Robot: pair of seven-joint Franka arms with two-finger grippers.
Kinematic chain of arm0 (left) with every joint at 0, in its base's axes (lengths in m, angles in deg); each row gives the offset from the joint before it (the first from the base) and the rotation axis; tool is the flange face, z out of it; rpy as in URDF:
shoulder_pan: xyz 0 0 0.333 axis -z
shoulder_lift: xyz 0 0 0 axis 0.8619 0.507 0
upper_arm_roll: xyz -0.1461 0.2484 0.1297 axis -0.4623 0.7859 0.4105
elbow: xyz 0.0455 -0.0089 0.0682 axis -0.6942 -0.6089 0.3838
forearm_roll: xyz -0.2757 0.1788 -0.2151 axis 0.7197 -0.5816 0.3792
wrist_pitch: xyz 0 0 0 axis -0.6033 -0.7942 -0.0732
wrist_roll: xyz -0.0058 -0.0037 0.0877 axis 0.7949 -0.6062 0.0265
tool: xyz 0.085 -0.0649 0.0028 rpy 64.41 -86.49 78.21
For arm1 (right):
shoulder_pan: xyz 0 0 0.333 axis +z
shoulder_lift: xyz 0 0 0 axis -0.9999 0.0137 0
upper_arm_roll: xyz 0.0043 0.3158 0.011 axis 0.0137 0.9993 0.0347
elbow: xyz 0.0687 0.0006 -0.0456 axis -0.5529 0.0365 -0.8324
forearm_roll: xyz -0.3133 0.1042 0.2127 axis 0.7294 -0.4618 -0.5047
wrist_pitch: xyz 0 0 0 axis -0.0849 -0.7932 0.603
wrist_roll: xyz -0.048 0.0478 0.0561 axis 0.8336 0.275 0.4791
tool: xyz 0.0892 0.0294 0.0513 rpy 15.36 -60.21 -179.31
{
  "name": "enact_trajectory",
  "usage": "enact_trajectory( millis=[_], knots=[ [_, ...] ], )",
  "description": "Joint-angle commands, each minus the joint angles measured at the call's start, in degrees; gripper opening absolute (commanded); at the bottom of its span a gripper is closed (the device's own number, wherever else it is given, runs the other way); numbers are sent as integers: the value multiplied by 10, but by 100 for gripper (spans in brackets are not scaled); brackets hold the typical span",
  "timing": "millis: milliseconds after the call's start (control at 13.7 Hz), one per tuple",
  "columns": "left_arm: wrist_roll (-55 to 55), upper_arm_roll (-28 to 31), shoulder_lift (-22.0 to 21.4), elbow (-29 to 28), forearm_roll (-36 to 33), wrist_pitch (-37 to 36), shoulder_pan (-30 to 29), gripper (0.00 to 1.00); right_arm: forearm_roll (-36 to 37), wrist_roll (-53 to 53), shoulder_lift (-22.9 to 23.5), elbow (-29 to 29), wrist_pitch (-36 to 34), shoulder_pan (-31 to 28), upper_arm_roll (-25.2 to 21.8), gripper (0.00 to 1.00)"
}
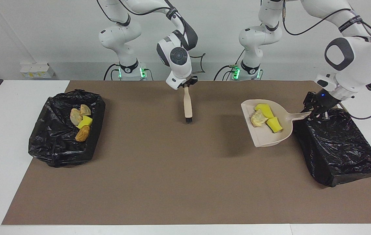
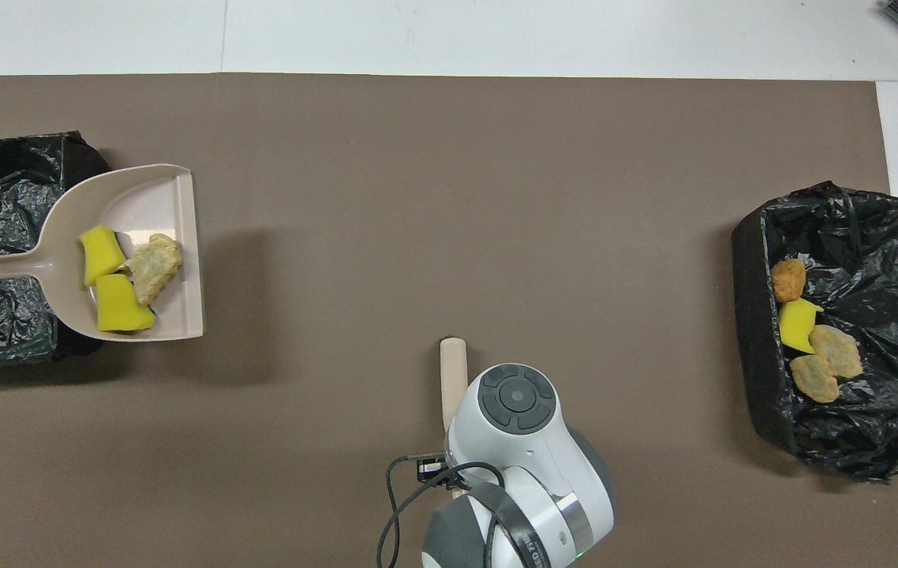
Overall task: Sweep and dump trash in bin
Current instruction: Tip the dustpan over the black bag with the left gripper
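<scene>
Three lumps of trash ride in the dustpan: two bright yellow sponge chunks with cut, blocky faces and one pale, crumbly bread-like piece, all touching. Four more lumps (one yellow sponge wedge, two pale flattish pieces, one golden-brown and rough) lie together in the crinkled black plastic liner of the bin at the right arm's end of the table.

Smooth beige plastic forms the dustpan, a shallow scoop with a rounded back wall and a tapering handle. The left tool is clamped on that handle, holding the pan in the air at the edge of a second bin, also lined with glossy wrinkled black film, at the left arm's end. The right tool is closed on the top of a brush, whose pale rounded handle is held roughly level with short black bristles at the bottom, over the matte brown mat covering the white table.
</scene>
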Motion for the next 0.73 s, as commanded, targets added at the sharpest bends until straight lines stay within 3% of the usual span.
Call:
enact_trajectory(
  millis=[0,146,220,293,513,659],
  knots=[
    [6,-7,20,38,-24,-27,-48,0,1,-6,1,-5,1,-4,1,0],
    [7,-7,40,83,-40,-46,-73,0,1,-7,2,-5,0,-4,1,2],
    [7,-7,54,111,-52,-62,-80,0,1,-6,1,-5,-1,-4,1,41],
    [23,-7,70,141,-61,-68,-92,0,3,-5,0,-6,-2,-2,1,99],
    [56,-7,100,193,-112,-61,-99,0,10,-5,2,-13,1,-8,-3,100],
    [56,-7,111,198,-141,-39,-99,0,48,-7,-3,-29,-6,-33,-3,100]
  ],
)
